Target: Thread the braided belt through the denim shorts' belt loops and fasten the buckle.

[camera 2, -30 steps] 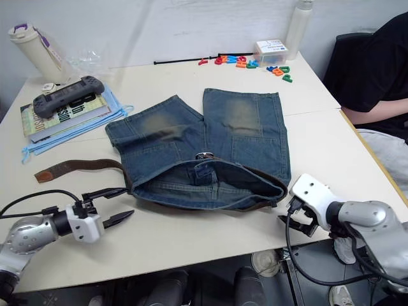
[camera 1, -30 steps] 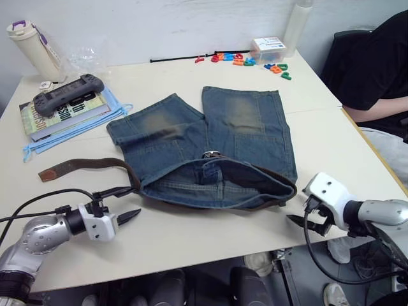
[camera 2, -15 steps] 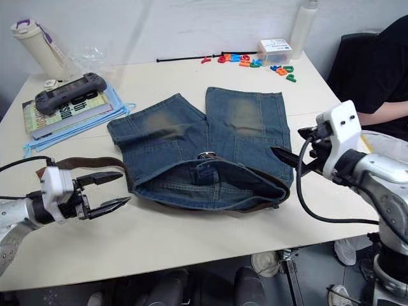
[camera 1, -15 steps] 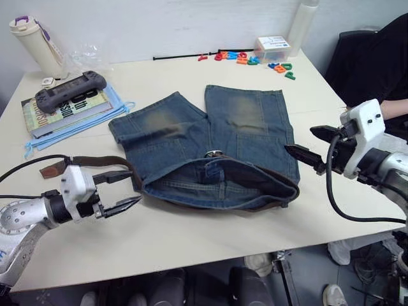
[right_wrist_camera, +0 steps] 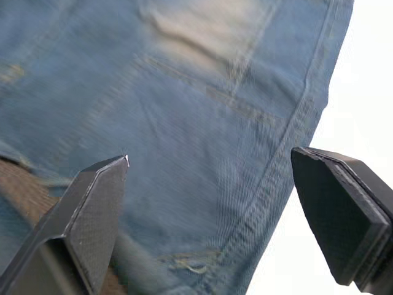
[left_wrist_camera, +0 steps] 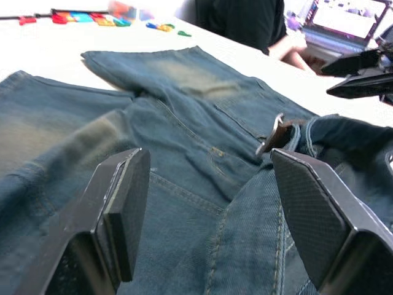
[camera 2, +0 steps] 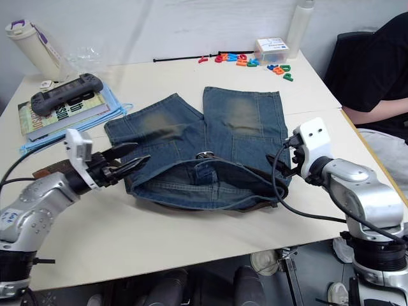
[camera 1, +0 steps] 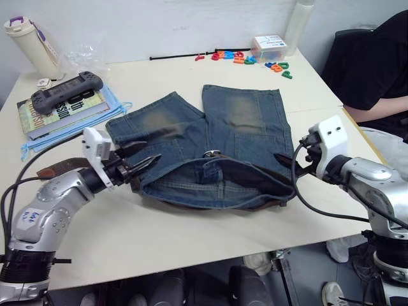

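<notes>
Now that both your hands have swung in from the counter's (camera 1: 191, 242) near edge, left hand (camera 1: 143, 166) spread empty at the denim shorts' (camera 1: 210, 137) waistband and right hand (right_wrist_camera: 209, 203) spread over the far hip, the braided belt (camera 1: 255, 175) sits threaded, buckle (left_wrist_camera: 273, 132) unfastened.

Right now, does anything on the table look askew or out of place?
The denim shorts lie with the waistband gaping open. The braided belt runs around it, its tan tip trailing loose past the left gripper. Nothing spilled.
</notes>
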Controlling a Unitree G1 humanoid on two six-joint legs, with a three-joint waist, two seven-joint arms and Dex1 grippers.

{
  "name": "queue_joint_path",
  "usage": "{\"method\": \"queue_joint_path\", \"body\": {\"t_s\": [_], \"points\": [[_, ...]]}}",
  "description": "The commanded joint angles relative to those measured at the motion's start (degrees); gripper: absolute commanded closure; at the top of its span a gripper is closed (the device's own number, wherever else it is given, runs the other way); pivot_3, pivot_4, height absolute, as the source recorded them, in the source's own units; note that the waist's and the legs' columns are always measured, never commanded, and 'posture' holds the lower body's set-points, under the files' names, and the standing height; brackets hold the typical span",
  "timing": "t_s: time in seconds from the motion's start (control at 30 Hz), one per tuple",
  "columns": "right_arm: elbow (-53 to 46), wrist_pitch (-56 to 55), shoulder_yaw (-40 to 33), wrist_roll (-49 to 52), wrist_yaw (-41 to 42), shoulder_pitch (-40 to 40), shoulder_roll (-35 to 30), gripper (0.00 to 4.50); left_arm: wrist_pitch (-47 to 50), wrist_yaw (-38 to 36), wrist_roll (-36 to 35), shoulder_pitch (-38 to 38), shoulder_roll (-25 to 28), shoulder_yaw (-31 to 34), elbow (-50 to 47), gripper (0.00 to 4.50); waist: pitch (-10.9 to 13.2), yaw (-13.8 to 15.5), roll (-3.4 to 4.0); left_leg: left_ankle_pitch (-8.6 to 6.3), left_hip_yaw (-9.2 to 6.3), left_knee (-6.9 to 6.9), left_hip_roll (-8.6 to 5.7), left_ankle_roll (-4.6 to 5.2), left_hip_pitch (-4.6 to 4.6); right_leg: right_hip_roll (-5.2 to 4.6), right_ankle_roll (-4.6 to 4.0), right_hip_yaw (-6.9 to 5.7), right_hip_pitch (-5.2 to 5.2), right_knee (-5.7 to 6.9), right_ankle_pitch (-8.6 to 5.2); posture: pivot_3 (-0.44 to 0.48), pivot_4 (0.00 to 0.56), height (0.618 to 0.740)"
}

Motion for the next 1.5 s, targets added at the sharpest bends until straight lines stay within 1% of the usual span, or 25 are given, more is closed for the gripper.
{"method": "queue_joint_path", "body": {"t_s": [0.03, 0.1, 0.17, 0.23, 0.3, 0.37, 0.47, 0.5, 0.53, 0.57, 0.63, 0.73, 0.87, 0.93, 1.03, 1.1, 1.17, 1.3, 1.5], "points": [[2.8, -4.02, 3.29, -3.37, -0.75, -2.26, 1.16, 0.0, 1.27, -1.32, 6.81, -6.28, -3.01, -5.32, 4.54, 1.02, 0.0, 0.01, 0.0, 0.0, -0.01, 0.03, -0.01, -0.01, 0.02, 0.02, 0.0, 0.0, 0.02, 0.03, 0.0, 0.0, 0.15, 0.714], [2.51, -5.14, 5.48, -3.56, 1.67, -1.67, 0.63, 0.0, -1.06, -3.19, 12.51, -8.53, -4.15, -8.59, 8.48, 1.02, 0.0, 0.08, -0.01, 0.01, 0.0, 0.05, -0.25, -0.02, 0.02, 0.02, 0.0, 0.0, 0.02, 0.04, 0.0, 0.0, 0.15, 0.714], [-0.34, -4.86, 7.38, -2.23, 5.08, -0.44, -0.72, 0.0, -2.43, -6.57, 14.62, -8.83, -4.03, -9.68, 9.75, 1.02, 0.0, 0.03, 0.0, 0.01, -0.03, 0.01, -0.24, -0.02, 0.0, 0.06, 0.0, 0.02, -0.01, 0.03, 0.0, 0.0, 0.15, 0.714], [-4.3, -3.85, 8.79, -0.19, 9.05, 1.57, -2.67, 0.0, -3.76, -11.84, 16.16, -7.69, -2.3, -10.68, 9.11, 1.02, 0.0, -0.12, 0.0, -0.01, -0.01, -0.01, -0.22, 0.0, -0.07, 0.06, 0.0, -0.01, -0.08, -0.04, 0.0, 0.0, 0.15, 0.714], [-8.04, -3.05, 9.26, 1.8, 12.16, 3.73, -4.42, 0.0, -4.89, -18.02, 17.33, -5.16, 0.78, -11.54, 7.13, 1.02, 0.0, -0.23, -0.01, -0.03, 0.01, -0.02, -0.17, 0.0, -0.1, 0.05, 0.01, -0.06, -0.11, -0.1, 0.0, 0.0, 0.15, 0.714], [-11.08, -3.14, 9.71, 2.61, 14.16, 5.97, -6.1, 0.0, -5.5, -23.16, 16.64, -2.18, 3.54, -10.93, 4.35, 1.02, 0.0, -0.37, 0.0, -0.04, 0.05, -0.07, -0.01, -0.02, -0.08, 0.06, 0.0, -0.09, -0.1, -0.18, 0.0, 0.0, 0.15, 0.714], [-14.56, -5.19, 11.82, 0.8, 16.48, 10.51, -10.08, 0.0, -4.92, -31.29, 12.6, 3.67, 8.72, -7.45, -2.27, 1.02, 0.0, -0.09, -0.01, -0.07, 0.05, -0.03, 0.18, -0.01, -0.06, 0.05, 0.0, -0.11, -0.06, -0.19, 0.0, 0.0, 0.15, 0.714], [-14.92, -5.91, 12.29, 0.08, 16.73, 11.36, -10.92, 0.0, -4.78, -32.69, 12.17, 4.85, 9.74, -6.77, -3.5, 1.02, 0.0, 0.0, -0.01, -0.09, 0.04, 0.02, 0.18, 0.01, -0.05, 0.04, 0.0, -0.12, -0.03, -0.21, 0.0, 0.0, 0.15, 0.714], [-14.94, -6.77, 12.63, -0.71, 16.81, 12.08, -11.61, 0.0, -5.59, -33.76, 13.27, 6.13, 10.95, -6.62, -4.23, 1.02, 0.01, 0.12, -0.01, -0.12, 0.04, 0.02, 0.18, 0.04, -0.04, 0.0, -0.01, -0.11, 0.0, -0.3, 0.0, 0.0, 0.15, 0.714], [-14.43, -6.65, 12.52, -1.0, 16.15, 12.34, -11.34, 0.0, -7.29, -33.42, 16.05, 6.99, 11.52, -7.02, -3.64, 1.02, 0.01, 0.26, -0.01, -0.14, 0.04, 0.04, 0.15, 0.07, -0.02, -0.05, -0.01, -0.11, 0.0, -0.34, -0.01, 0.0, 0.15, 0.714], [-13.59, -7.08, 13.14, -2.35, 15.14, 12.55, -11.2, 0.0, -9.21, -32.41, 19.38, 7.65, 11.37, -7.25, -1.98, 1.02, 0.0, 0.45, -0.01, -0.16, 0.04, 0.05, 0.11, 0.1, 0.05, -0.1, -0.01, -0.11, 0.07, -0.34, -0.01, 0.0, 0.15, 0.714], [-14.04, -6.82, 13.17, -2.55, 14.47, 12.4, -10.35, 0.0, -12.02, -30.7, 23.49, 6.78, 9.67, -7.69, 0.38, 1.02, 0.01, 0.72, -0.01, -0.17, 0.03, 0.05, 0.1, 0.12, 0.06, -0.11, -0.01, -0.11, 0.07, -0.31, 0.0, 0.0, 0.15, 0.714], [-15.74, -5.53, 8.64, 0.8, 14.0, 12.23, -8.02, 0.0, -9.36, -28.86, 19.73, 6.2, 6.14, -4.48, -1.44, 1.02, 0.01, 0.93, -0.01, -0.17, 0.03, 0.05, 0.11, 0.11, 0.04, -0.1, -0.01, -0.13, 0.05, -0.3, 0.0, 0.0, 0.15, 0.714], [-16.34, -5.06, 5.23, 3.01, 14.17, 12.26, -7.02, 0.0, -9.01, -27.36, 18.0, 6.56, 4.29, -2.19, -2.31, 1.02, 0.01, 0.97, -0.01, -0.16, 0.03, 0.05, 0.11, 0.11, 0.02, -0.1, 0.0, -0.13, 0.03, -0.29, 0.0, 0.0, 0.15, 0.714], [-18.26, -3.73, -2.09, 8.45, 14.92, 12.3, -5.77, 0.0, -6.96, -23.97, 14.23, 8.33, 1.51, 2.1, -5.2, 1.02, 0.01, 0.96, -0.01, -0.16, 0.03, 0.06, 0.12, 0.1, 0.03, -0.09, 0.01, -0.14, 0.05, -0.3, 0.01, 0.0, 0.15, 0.714], [-18.27, -3.0, -6.42, 10.71, 13.01, 11.3, -3.75, 0.0, -5.06, -20.12, 11.87, 9.22, -0.47, 5.19, -7.63, 1.02, 0.01, 1.08, -0.02, -0.16, 0.03, 0.06, 0.13, 0.1, 0.03, -0.09, 0.01, -0.14, 0.05, -0.3, 0.01, 0.0, 0.15, 0.714], [-17.16, -2.16, -9.16, 12.0, 9.67, 9.77, -1.04, 0.0, -3.49, -15.35, 11.18, 9.46, -2.76, 7.53, -9.42, 1.02, 0.01, 1.1, -0.02, -0.16, 0.02, 0.06, 0.14, 0.1, 0.03, -0.09, 0.03, -0.14, 0.07, -0.28, 0.02, 0.0, 0.15, 0.714], [-14.7, -2.89, -8.25, 9.6, 5.26, 9.07, 1.51, 0.0, -1.93, -7.79, 12.19, 10.75, -7.07, 9.35, -11.54, 1.02, 0.01, 1.34, -0.02, -0.15, 0.02, 0.1, 0.12, 0.07, 0.06, -0.09, 0.03, -0.14, 0.08, -0.26, 0.02, 0.0, 0.15, 0.714], [-13.87, -6.25, -4.7, 7.9, 5.54, 9.73, 1.32, 0.0, -1.76, -1.87, 12.86, 11.71, -10.57, 10.84, -12.49, 1.02, 0.01, 1.36, -0.02, -0.15, 0.04, 0.09, 0.09, 0.08, 0.03, -0.09, 0.03, -0.13, 0.06, -0.25, 0.02, 0.0, 0.15, 0.714]]}}
